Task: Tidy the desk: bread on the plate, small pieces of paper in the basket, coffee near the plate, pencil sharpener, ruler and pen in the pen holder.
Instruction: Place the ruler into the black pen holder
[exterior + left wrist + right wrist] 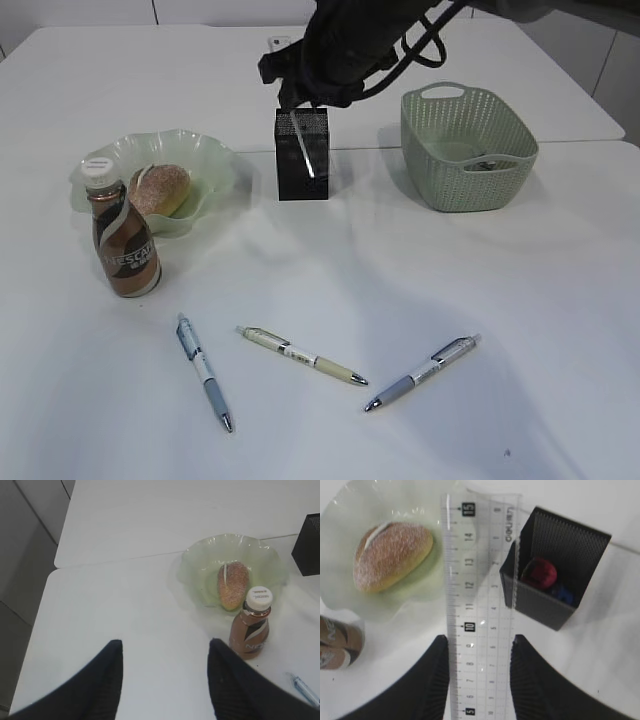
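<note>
Clear ruler [479,605] clamped in right end effector [479,677] above pen holder [555,570].

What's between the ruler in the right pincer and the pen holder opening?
Nothing visible blocks it. The right pincer grips the clear ruler, whose far end shows in front of the pen holder, below its rim. Inside lie a red object and something blue, low down; the mouth looks open.
</note>
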Motion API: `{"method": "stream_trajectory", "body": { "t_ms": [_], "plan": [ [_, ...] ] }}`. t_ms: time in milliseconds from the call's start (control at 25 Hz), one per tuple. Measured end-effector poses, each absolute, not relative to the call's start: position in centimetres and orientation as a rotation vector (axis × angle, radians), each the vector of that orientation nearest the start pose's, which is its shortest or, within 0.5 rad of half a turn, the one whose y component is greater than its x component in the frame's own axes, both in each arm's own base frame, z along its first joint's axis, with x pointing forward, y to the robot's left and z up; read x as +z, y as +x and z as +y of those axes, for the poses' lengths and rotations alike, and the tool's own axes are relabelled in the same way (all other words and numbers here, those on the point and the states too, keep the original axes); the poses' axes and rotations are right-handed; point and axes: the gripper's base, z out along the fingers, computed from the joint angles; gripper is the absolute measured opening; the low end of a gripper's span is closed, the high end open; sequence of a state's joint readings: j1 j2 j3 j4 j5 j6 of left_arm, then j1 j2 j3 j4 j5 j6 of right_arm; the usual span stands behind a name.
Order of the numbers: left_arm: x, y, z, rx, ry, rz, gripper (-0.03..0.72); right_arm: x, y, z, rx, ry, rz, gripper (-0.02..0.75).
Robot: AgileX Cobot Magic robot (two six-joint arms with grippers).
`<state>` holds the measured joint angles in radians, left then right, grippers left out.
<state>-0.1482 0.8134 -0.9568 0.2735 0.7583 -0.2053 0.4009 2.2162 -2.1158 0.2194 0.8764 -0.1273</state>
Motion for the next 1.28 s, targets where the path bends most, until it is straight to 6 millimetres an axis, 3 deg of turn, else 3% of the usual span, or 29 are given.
{"method": "stream_trajectory", "body": {
  "t_ms": [120, 160, 320, 560, 760, 1040, 1280],
  "plan": [
    [39.0, 15.2, -0.5, 0.111, 0.039, 2.067, 0.384, 27.5, 46.3, 21.3, 0.387, -0.548, 2.409, 0.299],
    [39.0, 15.2, -0.5, 0.112, 0.040, 2.065, 0.384, 28.2, 47.3, 21.3, 0.359, -0.512, 2.274, 0.299],
    [39.1, 15.3, -0.5, 0.111, 0.043, 2.051, 0.384, 28.3, 47.9, 21.3, 0.333, -0.502, 2.212, 0.299],
    [39.1, 15.3, -0.5, 0.113, 0.043, 2.051, 0.384, 27.2, 49.8, 21.7, 0.314, -0.451, 2.052, 0.299],
    [39.1, 15.3, -0.5, 0.114, 0.044, 2.052, 0.384, 26.5, 50.6, 21.9, 0.306, -0.426, 1.972, 0.299],
    [39.1, 15.4, -0.5, 0.114, 0.045, 2.052, 0.384, 27.3, 51.2, 21.9, 0.271, -0.422, 1.847, 0.299],
    [38.9, 15.7, -0.6, 0.117, 0.047, 2.062, 0.384, 25.3, 52.2, 21.6, 0.247, -0.417, 1.825, 0.299]
  ]
}}
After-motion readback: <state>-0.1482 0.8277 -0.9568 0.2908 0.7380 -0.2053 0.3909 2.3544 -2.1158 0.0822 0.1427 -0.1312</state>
